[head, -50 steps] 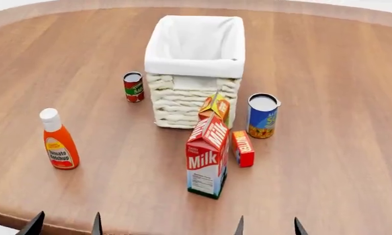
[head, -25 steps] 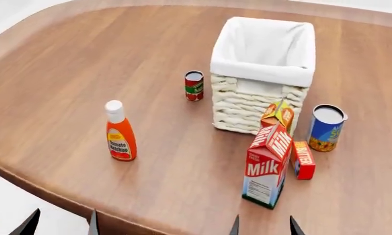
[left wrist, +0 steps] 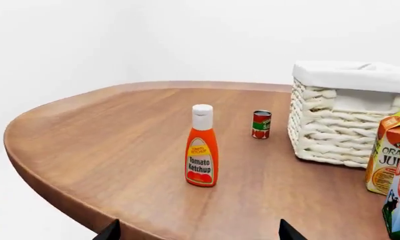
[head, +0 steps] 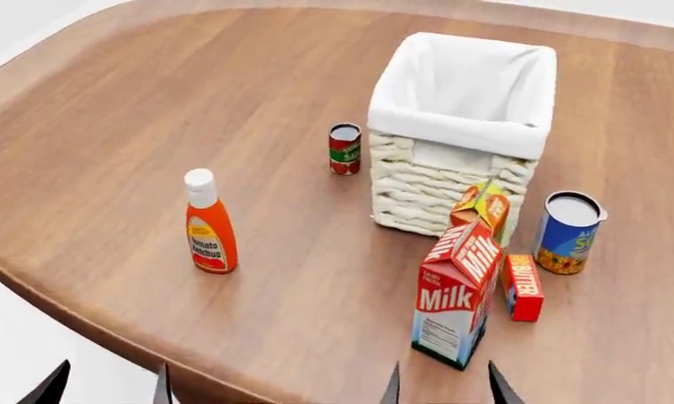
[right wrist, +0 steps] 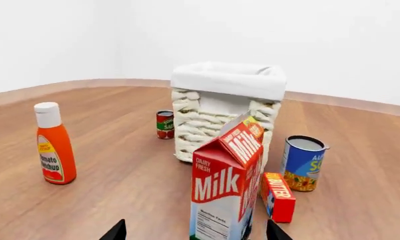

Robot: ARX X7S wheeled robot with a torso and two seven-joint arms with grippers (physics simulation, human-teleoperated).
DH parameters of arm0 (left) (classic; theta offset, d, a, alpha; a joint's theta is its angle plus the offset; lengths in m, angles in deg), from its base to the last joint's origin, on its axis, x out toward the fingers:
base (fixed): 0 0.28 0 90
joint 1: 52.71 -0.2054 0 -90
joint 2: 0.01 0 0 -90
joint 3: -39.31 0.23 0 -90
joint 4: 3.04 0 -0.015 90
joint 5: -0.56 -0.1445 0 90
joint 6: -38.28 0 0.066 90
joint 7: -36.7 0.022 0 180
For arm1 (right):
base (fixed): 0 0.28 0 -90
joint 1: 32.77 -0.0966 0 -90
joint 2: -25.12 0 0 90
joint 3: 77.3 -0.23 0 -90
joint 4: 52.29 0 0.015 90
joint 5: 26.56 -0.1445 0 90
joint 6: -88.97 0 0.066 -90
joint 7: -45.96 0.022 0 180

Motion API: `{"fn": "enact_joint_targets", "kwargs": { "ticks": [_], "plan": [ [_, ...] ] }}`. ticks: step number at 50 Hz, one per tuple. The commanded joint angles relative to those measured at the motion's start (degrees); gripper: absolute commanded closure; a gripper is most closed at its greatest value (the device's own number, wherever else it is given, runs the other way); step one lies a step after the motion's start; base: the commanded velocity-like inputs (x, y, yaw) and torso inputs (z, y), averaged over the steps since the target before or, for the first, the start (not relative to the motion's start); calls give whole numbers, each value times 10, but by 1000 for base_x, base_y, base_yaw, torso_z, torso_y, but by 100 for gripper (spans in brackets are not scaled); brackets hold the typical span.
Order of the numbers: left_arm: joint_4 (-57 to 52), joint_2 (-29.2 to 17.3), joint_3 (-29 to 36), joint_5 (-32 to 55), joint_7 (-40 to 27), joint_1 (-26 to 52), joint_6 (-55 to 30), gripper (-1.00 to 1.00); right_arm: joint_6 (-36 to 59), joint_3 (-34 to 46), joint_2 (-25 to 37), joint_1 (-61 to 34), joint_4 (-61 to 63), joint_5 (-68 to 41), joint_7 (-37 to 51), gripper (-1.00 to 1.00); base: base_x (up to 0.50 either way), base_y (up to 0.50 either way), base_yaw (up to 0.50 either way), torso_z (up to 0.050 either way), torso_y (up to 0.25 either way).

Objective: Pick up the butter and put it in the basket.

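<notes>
The butter (head: 522, 286) is a small slim red box lying on the wooden table just right of the milk carton (head: 453, 293); it also shows in the right wrist view (right wrist: 277, 196). The basket (head: 464, 126), cream wicker with a white liner, stands behind them and shows in both wrist views (right wrist: 227, 107) (left wrist: 346, 112). My left gripper (head: 104, 385) is open and empty off the table's near-left edge. My right gripper (head: 441, 385) is open and empty, just in front of the milk carton (right wrist: 226, 185).
A ketchup bottle (head: 209, 223) stands at the left. A small red can (head: 345, 149) stands left of the basket, a blue can (head: 568, 233) to its right. An orange juice carton (head: 481, 206) leans against the basket's front. The table's curved edge (head: 45, 290) runs near left.
The head view has swung left then settled: the objects shifted right in it, and the table's left edge came into view. Both grippers stay low and open.
</notes>
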Motion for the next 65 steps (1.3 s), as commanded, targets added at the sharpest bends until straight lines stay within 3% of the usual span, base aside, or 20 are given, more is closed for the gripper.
{"fn": "enact_joint_targets", "kwargs": {
  "ticks": [1, 31, 43, 56, 65],
  "plan": [
    [-9, -6, 9, 8, -4, -1, -7, -100, -4, 2, 7, 8, 23, -11, 2, -100, 159, -474, 0, 0, 0],
    [-23, -19, 13, 33, -16, 6, -19, -100, 0, 14, 16, 8, 34, -12, 22, -100, 159, -474, 0, 0, 0],
    [-97, -45, -53, 101, -53, 64, -106, -100, 2, 16, 22, 19, 50, -19, 26, -100, 240, 81, 0, 0, 0],
    [-170, -64, -69, 124, -70, 55, -139, -100, 25, 14, 26, 30, 67, -20, 45, -100, 474, 159, 0, 0, 0],
    [-188, -71, -101, 192, -74, 71, -196, -100, 10, 12, 29, 37, 74, -21, 51, -100, 0, 0, 0, 0, 0]
  ]
}}
